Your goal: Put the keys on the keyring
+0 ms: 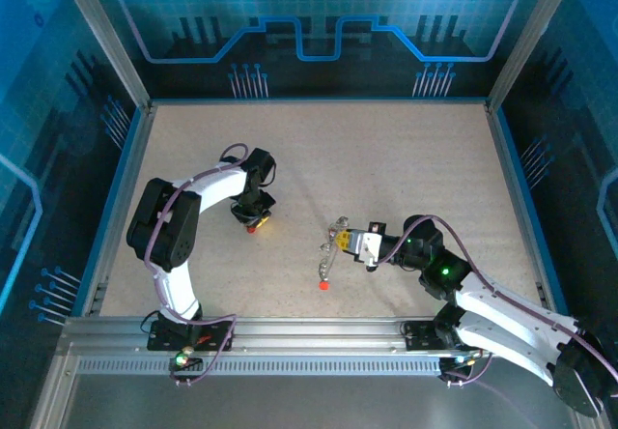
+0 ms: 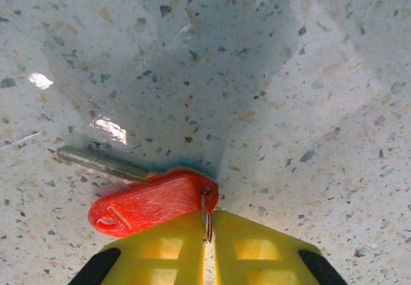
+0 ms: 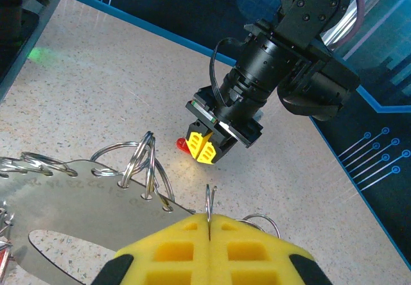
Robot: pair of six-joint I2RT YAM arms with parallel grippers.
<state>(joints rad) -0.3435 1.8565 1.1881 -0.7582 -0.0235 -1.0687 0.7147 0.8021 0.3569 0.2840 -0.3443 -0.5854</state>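
The left arm point(image 1: 179, 221) rises from the table's point(image 1: 406, 158) near edge, arches over its left half and turns its wrist straight down. The left gripper point(image 1: 253, 220) hangs just above the table, its yellow pads point(image 2: 173, 246) pinched on the red key's point(image 2: 151, 203) small loop. The right arm point(image 1: 502, 313) reaches, held high, toward the table's middle. The right gripper point(image 1: 348, 244) lies nearly level, clamped tight on the keyring point(image 3: 207, 201).

A red-headed key point(image 2: 151, 203) lies flat on the counter point(image 2: 289, 73). Its silvery blade points left, and the small wire loop through its head is pinched in the left gripper point(image 2: 209, 219). The keyring point(image 3: 83, 198) is a flat grey metal piece with small wire loops through holes along its rim. The right gripper point(image 3: 209, 224) grips it by one loop. Another red key point(image 1: 324, 280) shows at its near end.
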